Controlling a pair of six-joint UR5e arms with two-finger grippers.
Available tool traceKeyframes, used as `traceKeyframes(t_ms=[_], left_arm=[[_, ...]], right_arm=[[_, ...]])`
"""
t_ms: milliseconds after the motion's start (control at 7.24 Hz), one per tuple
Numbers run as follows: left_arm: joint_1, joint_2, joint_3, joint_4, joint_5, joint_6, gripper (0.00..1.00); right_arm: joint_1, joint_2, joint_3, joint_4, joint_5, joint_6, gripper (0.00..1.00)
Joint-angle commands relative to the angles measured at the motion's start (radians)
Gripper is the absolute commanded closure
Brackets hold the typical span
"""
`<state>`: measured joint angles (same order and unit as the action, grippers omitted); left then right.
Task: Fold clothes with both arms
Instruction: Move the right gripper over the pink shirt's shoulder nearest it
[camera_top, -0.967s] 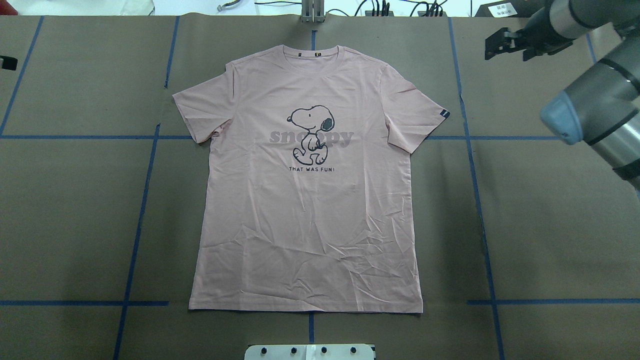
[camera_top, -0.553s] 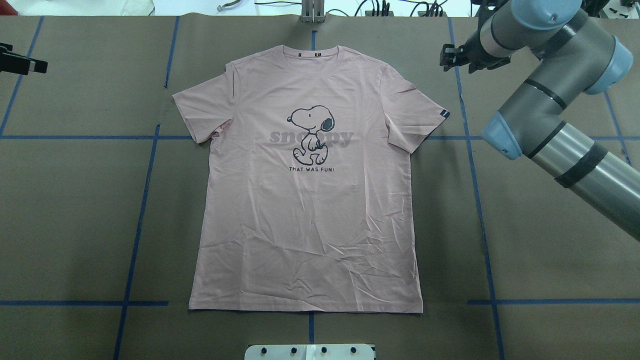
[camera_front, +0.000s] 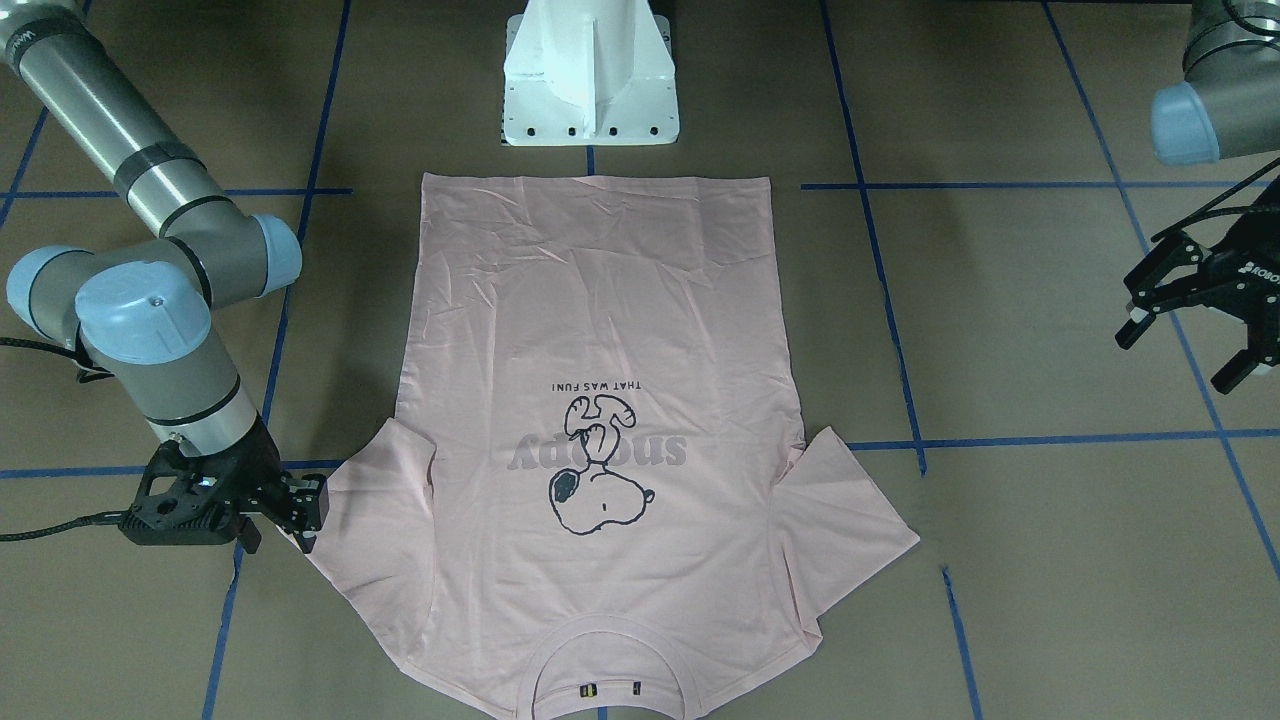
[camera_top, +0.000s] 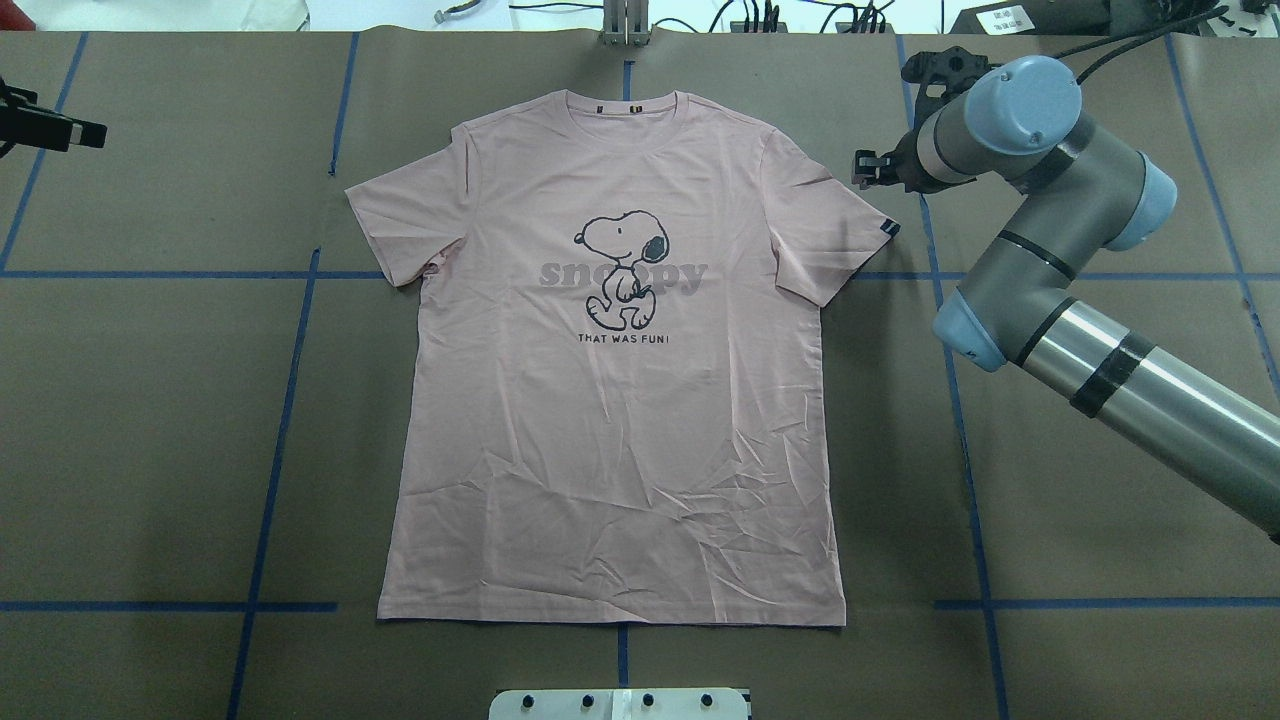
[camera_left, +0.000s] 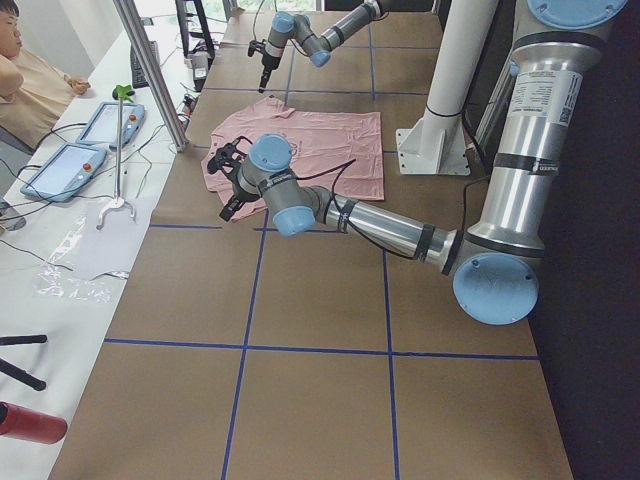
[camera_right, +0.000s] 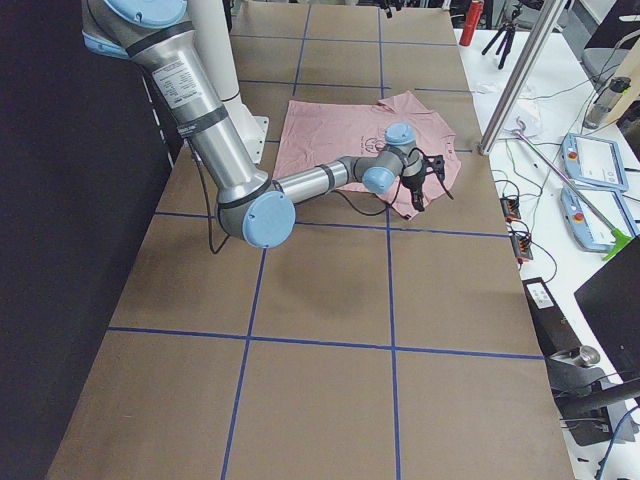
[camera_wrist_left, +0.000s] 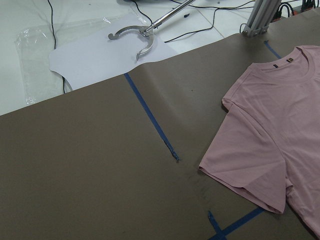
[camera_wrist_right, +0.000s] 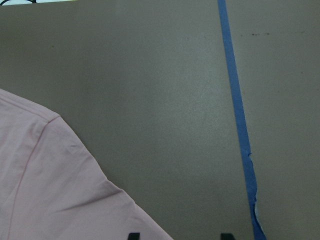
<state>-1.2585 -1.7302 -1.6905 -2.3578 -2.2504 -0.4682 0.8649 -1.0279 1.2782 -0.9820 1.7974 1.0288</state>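
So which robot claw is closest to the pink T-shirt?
The right claw: it sits right at the edge of the tagged sleeve of the T-shirt, while the left claw hangs well off to the other side.

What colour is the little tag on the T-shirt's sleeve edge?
Dark, close to navy; the tag shows best in the overhead view.

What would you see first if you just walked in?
A big pink T-shirt lies flat in the middle of the table, with a cartoon dog on its chest. The right gripper is open by one sleeve; the left gripper is open, far off on the other side.
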Motion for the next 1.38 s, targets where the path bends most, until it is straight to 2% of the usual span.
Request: traceKeyframes(t_ms=[0,1244], left_arm=[[0.002,0.000,0.000,0.000,0.000,0.000,0.01],[0.007,0.001,0.002,0.000,0.002,0.013,0.01]], right_arm=[[-0.021,-0.012,-0.011,0.023,-0.018,0.001,0.39],[-0.032,-0.044,-0.010,0.025,-0.021,0.001,0.42]])
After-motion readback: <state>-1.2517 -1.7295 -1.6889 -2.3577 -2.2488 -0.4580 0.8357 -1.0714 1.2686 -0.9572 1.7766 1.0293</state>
